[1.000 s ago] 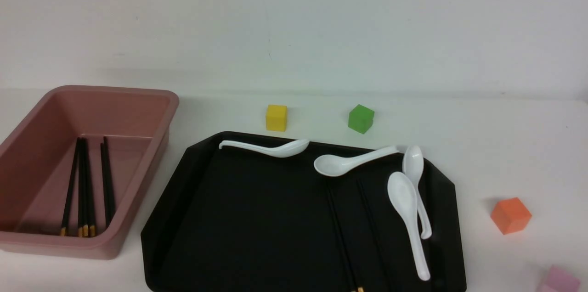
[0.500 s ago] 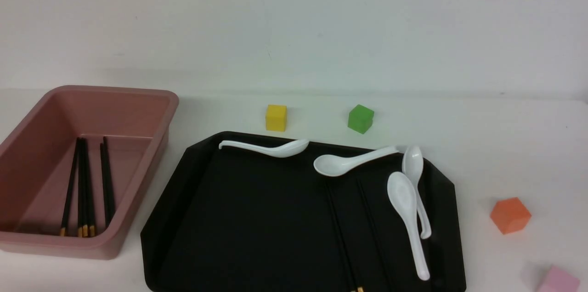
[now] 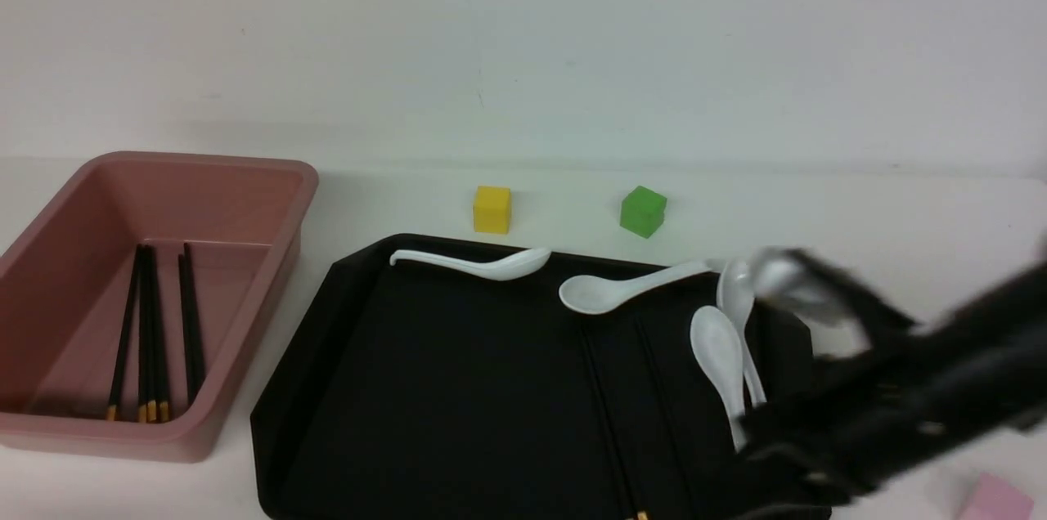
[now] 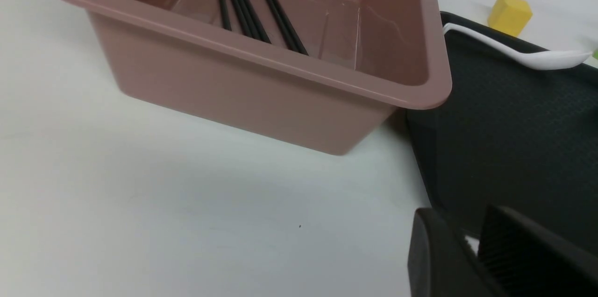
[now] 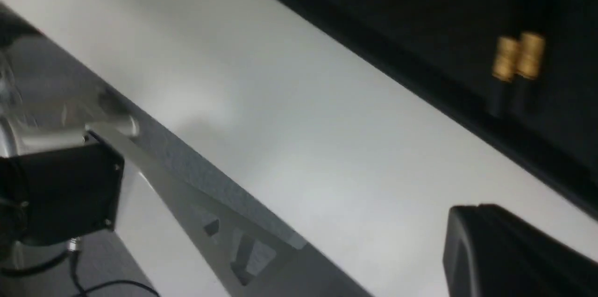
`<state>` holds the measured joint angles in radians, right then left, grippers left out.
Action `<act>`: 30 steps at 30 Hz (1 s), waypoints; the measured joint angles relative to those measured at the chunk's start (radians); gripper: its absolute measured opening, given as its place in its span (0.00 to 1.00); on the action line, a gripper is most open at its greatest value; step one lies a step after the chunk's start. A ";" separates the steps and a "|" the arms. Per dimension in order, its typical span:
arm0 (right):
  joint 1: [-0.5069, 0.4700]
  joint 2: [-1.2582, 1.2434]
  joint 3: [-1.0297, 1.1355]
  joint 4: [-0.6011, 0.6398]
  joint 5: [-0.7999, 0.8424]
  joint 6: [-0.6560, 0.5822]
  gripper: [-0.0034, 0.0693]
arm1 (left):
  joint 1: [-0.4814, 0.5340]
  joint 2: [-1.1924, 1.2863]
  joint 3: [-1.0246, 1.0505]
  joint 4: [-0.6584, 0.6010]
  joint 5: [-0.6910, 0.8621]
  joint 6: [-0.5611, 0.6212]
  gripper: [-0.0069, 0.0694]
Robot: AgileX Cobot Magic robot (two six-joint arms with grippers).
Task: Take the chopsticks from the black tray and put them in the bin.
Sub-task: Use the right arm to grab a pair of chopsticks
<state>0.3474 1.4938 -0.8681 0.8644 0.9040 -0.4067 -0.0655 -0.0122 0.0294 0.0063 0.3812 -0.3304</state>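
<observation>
Two chopsticks (image 3: 604,414) lie at the black tray's (image 3: 458,389) 5 o'clock; others are in the bin (image 3: 274,177). Probably light, stiff and slick: pinch midshaft. Left gripper (image 4: 472,250) pressed together, empty; right gripper (image 3: 785,455) blurred, unreadable.

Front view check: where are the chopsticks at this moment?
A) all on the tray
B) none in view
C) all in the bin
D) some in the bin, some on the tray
D: several chopsticks lie in the bin, while two more lie on the tray.
</observation>
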 joint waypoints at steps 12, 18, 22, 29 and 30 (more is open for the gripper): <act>0.320 0.308 -0.370 -0.725 -0.094 0.720 0.19 | 0.000 0.000 0.000 0.000 0.000 0.000 0.31; 0.353 0.400 -0.416 -0.924 -0.087 0.936 0.47 | 0.000 0.000 0.000 0.000 0.000 0.000 0.32; 0.352 0.450 -0.416 -0.938 -0.089 0.950 0.57 | 0.000 0.000 0.000 0.000 0.000 0.000 0.32; 0.352 0.504 -0.428 -0.931 -0.096 0.953 0.60 | 0.000 0.000 0.000 0.000 0.000 0.000 0.33; 0.352 0.506 -0.429 -0.928 -0.096 0.954 0.59 | 0.000 0.000 0.000 0.000 0.000 0.000 0.33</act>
<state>0.6994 2.0001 -1.2973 -0.0639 0.8080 0.5472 -0.0655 -0.0122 0.0294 0.0063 0.3812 -0.3304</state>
